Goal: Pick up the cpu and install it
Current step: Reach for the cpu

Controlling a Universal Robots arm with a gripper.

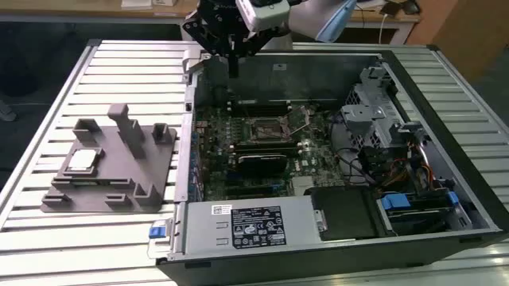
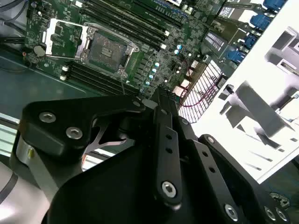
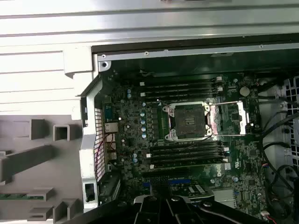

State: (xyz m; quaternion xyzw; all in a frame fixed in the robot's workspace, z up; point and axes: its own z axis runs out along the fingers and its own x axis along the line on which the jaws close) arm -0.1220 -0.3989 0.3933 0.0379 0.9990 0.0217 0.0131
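Nearest the camera in the exterior view, the case (image 1: pixel 318 268) lies open on the slatted surface (image 1: pixel 47 250). Its labelled power supply (image 1: pixel 247 226) fills the near end, and a blue clip (image 1: pixel 158 232) sits at the near corner toward the exterior view's left. Outside the case, just beside its wall on the exterior view's left, I see a grey fixture (image 1: pixel 151 185) resting on the surface. The cpu (image 1: pixel 82 161) lies flat in a pocket of that fixture, silvery top up, on the side away from the case. Further into the case a black block (image 1: pixel 261 161) sits on the board, and just beyond it is the socket (image 1: pixel 265 129). In the first wrist view I see the socket with its frame swung open to one side and its contact field bare, with memory slots (image 3: pixel 182 86) running along both of its long sides. A drive cage (image 1: pixel 374 101) and a tangle of cables (image 1: pixel 413 173) take up the side of the case at the exterior view's right. Farthest back, the pincer (image 1: pixel 233 72) hangs above the case's far wall, pointing down, well apart from the cpu and higher than the socket. Its fingers look brought together, meeting in one narrow tip in the exterior view and in the second wrist view, with nothing held between them.
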